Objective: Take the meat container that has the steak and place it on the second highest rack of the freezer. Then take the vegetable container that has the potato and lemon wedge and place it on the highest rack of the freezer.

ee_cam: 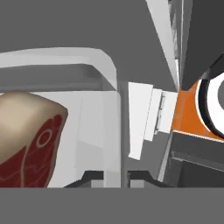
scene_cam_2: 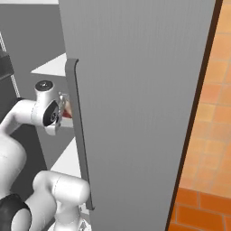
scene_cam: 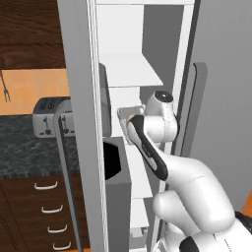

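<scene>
My gripper [ee_cam: 116, 177] is shut on the near wall of the clear meat container [ee_cam: 94, 127], and the steak [ee_cam: 30, 144], red-faced with a tan side, lies in its left part. In the left base view the arm reaches into the open freezer [scene_cam: 162, 44] and holds the container [scene_cam: 127, 114] in the air. It hangs below one white rack [scene_cam: 130, 69] and above the rack underneath [scene_cam: 140, 172]. A sliver of red steak [scene_cam_2: 67, 111] peeks out beside the hand in the right base view. The vegetable container with the potato and lemon wedge is out of view.
The open freezer door [scene_cam: 81, 123] stands edge-on at the left, its dark dispenser pocket [scene_cam: 113, 157] close to my forearm. The closed grey door [scene_cam_2: 144, 103] with its long handle [scene_cam_2: 79, 135] borders the right. A toaster [scene_cam: 49, 117] sits on the dark counter over wooden drawers [scene_cam: 49, 211].
</scene>
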Controlling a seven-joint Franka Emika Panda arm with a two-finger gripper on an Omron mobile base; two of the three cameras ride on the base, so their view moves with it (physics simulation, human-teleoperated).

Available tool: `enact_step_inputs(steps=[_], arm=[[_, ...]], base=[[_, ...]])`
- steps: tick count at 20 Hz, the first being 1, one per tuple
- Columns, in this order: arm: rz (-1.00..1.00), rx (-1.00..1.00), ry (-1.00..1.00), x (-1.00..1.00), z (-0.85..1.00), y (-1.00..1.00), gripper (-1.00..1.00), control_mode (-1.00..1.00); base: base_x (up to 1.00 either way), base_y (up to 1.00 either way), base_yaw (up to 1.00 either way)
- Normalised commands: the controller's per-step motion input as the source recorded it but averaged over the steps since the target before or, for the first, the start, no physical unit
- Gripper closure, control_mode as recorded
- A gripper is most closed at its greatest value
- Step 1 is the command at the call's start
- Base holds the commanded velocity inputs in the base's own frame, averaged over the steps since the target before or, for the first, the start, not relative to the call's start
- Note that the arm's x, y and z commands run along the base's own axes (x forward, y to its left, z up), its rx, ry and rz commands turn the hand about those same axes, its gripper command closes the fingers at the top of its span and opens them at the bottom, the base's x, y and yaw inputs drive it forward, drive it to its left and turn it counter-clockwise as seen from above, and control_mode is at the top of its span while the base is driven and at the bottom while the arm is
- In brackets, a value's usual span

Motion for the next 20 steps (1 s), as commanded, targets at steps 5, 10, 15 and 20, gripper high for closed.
enact_step_inputs(steps=[5,10,15,20], arm=[[0.00,0.00,0.00,0.77,-0.24,0.00,1.00,-1.00],[0.00,0.00,0.01,0.76,-0.22,0.00,1.00,-1.00],[0.00,0.00,0.01,0.62,-0.34,0.00,1.00,-1.00],[0.00,0.00,0.00,0.48,-0.37,0.02,1.00,-1.00]], base=[[0.00,0.00,0.00],[0.00,0.00,0.00],[0.00,0.00,0.00],[0.00,0.00,0.00]])
